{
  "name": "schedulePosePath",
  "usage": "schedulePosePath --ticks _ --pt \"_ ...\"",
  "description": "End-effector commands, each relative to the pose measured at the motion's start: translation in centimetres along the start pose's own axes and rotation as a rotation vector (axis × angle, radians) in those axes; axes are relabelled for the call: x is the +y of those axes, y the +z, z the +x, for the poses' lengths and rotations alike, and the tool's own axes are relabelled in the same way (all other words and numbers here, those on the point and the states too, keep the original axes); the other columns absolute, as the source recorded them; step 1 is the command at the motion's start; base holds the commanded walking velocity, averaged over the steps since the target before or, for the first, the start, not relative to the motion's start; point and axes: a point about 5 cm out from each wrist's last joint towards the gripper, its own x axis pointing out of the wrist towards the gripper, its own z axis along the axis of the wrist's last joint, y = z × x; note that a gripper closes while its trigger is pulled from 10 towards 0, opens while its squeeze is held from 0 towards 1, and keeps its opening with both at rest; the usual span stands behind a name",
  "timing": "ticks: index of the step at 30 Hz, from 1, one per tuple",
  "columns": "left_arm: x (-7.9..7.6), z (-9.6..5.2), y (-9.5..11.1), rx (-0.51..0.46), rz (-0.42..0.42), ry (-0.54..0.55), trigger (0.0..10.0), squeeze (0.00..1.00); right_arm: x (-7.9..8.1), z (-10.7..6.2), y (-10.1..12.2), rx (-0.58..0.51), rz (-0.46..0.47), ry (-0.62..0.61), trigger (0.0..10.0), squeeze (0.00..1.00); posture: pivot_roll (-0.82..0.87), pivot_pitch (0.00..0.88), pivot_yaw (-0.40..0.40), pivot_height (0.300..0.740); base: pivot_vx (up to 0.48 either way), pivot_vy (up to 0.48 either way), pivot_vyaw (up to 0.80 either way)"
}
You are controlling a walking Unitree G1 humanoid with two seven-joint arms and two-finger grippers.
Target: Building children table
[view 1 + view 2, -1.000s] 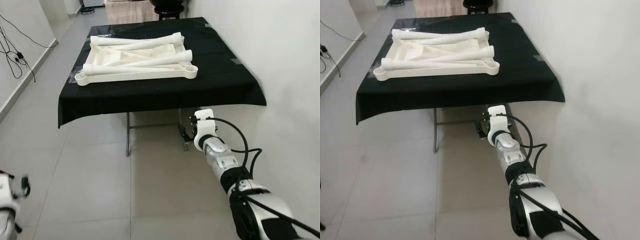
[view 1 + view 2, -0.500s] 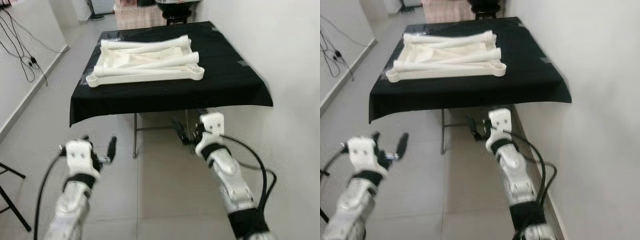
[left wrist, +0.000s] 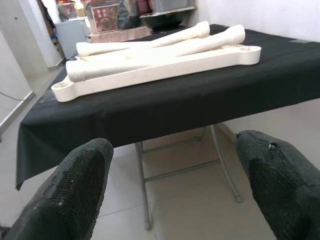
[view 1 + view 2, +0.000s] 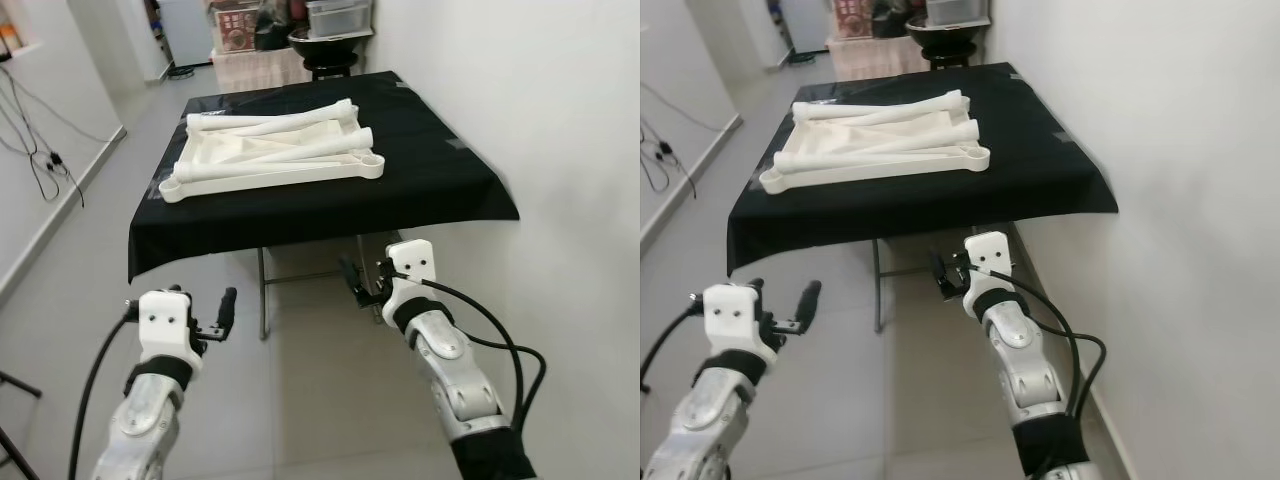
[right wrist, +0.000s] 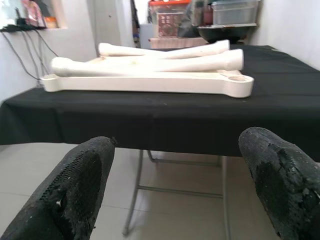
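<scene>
A white children's table top lies upside down on a table draped in black cloth. Several white legs lie loose across the top. Both arms are held out low in front of that table, short of its front edge and slightly above the height of its top. My left gripper is open with nothing in it; its wrist view looks between its fingers at the white parts. My right gripper is open and empty too, and faces the same parts.
A white wall runs close along the right side of the table. Metal folding legs stand under the cloth on the grey tiled floor. Cables trail along the left wall. Boxes and a dark bowl sit behind the table.
The left arm has risen from the lower left corner into view, its gripper open. The right arm has lifted slightly. The head camera has shifted, so the table sits differently in the picture.
</scene>
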Motion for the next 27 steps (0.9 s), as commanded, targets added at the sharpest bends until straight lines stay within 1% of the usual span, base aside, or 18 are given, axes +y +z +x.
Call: schedulePosePath --ticks 1,3,4,5,6,7,8,10,14,20,27 --pt "0.6 -0.3 -0.3 0.022 0.005 0.023 10.0 0.0 0.3 0.1 0.2 -0.004 0.019 0.004 10.0 0.0 -0.1 0.0 0.082 0.74 0.251 0.0 0.0" --pt "0.7 -0.2 0.0 0.014 -0.012 0.036 10.0 0.0 0.2 0.1 0.7 -0.011 0.026 0.011 10.0 0.0 -0.1 0.0 0.081 0.74 0.257 0.0 0.0" --pt "0.6 0.1 0.3 0.002 -0.011 0.033 10.0 0.0 0.0 0.3 1.4 -0.047 0.027 0.025 10.0 0.0 -0.1 0.0 0.08 0.74 0.255 0.0 0.0" --pt "0.6 0.1 0.3 0.002 -0.011 0.033 10.0 0.0 0.0 0.3 1.4 -0.047 0.027 0.025 10.0 0.0 -0.1 0.0 0.08 0.74 0.255 0.0 0.0" --pt "0.6 0.3 0.4 -0.007 -0.009 0.031 10.0 0.0 -0.2 0.5 1.9 -0.074 0.028 0.035 10.0 0.0 -0.1 0.0 0.08 0.74 0.255 0.0 0.0" --pt "0.5 0.5 0.6 -0.014 -0.005 0.029 10.0 0.0 -0.3 0.8 2.4 -0.089 -0.003 0.063 10.0 0.0 -0.09 0.0 0.073 0.74 0.255 0.0 0.8" --pt "0.5 0.5 0.6 -0.014 -0.005 0.029 10.0 0.0 -0.3 0.8 2.4 -0.089 -0.003 0.063 10.0 0.0 -0.09 0.0 0.073 0.74 0.255 0.0 0.8" --pt "0.3 0.6 0.8 -0.017 0.005 0.026 10.0 0.0 -0.2 1.3 3.1 -0.115 -0.021 0.1 10.0 0.0 -0.09 0.0 0.06 0.74 0.262 0.0 0.66" --pt "0.2 0.5 1.0 -0.012 0.009 0.029 10.0 0.0 -0.4 1.7 3.6 -0.115 -0.037 0.084 10.0 0.0 -0.09 0.0 0.053 0.74 0.262 0.0 0.13" --pt "0.1 0.6 1.4 -0.023 0.002 0.027 10.0 0.0 -0.6 1.9 3.8 -0.103 -0.023 0.075 10.0 0.0 -0.09 0.0 0.051 0.74 0.27 0.0 0.0" --pt "-0.2 1.2 2.5 -0.055 -0.015 0.018 10.0 0.0 -1.1 2.5 5.0 -0.138 -0.036 0.088 10.0 0.0 -0.09 0.0 0.053 0.74 0.271 0.0 0.0"
